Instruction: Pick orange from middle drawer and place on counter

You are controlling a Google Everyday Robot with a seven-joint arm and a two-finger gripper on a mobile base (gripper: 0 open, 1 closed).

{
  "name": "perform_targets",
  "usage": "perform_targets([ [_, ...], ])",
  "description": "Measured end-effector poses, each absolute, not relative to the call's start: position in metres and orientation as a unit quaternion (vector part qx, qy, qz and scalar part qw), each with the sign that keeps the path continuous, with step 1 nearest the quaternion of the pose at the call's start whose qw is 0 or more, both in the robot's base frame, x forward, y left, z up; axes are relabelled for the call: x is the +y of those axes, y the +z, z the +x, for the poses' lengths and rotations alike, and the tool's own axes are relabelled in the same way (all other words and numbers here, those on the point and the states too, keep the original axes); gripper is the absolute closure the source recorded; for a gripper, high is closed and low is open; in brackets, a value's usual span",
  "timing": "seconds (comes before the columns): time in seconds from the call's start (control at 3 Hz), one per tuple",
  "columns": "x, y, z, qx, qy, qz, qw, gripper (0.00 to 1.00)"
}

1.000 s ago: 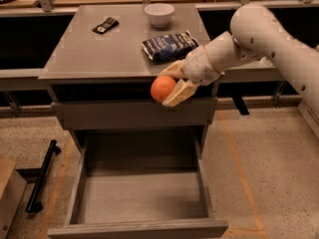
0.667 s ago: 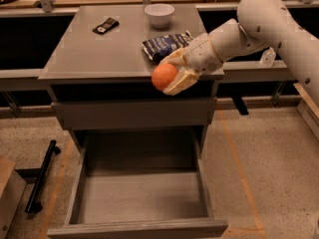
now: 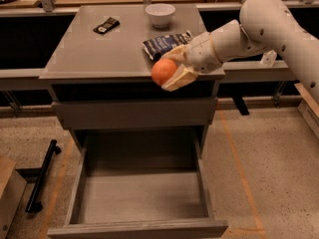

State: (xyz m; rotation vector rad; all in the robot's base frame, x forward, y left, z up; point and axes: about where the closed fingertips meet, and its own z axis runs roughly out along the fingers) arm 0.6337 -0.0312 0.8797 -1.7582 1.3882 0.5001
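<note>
My gripper [image 3: 172,69] is shut on the orange [image 3: 163,71] and holds it at the front edge of the grey counter [image 3: 104,51], right of its middle. The white arm reaches in from the upper right. The middle drawer [image 3: 142,198] stands pulled out below, its grey floor bare. The drawer front above it [image 3: 134,113] is closed.
On the counter lie a dark blue snack bag [image 3: 162,44] just behind the gripper, a white bowl [image 3: 160,14] at the back, and a small dark packet [image 3: 105,25] at the back left. A black bar [image 3: 42,176] lies on the floor left of the drawer.
The gripper has carried the orange up and a little back, from in front of the top drawer front to the level of the counter's front edge.
</note>
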Motion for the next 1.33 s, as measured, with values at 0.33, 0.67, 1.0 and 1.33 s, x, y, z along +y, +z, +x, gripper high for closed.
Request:
perform_targets([
  [0.33, -0.016, 0.899, 0.665, 0.552, 0.179, -0.671, 0.462, 1.0],
  [0.67, 0.007, 0.905, 0.705, 0.557, 0.18, -0.628, 0.513, 1.0],
  [1.0, 0.036, 0.896, 0.74, 0.562, 0.198, -0.591, 0.544, 1.0],
  [1.33, 0.065, 0.884, 0.772, 0.568, 0.22, -0.559, 0.562, 1.0],
])
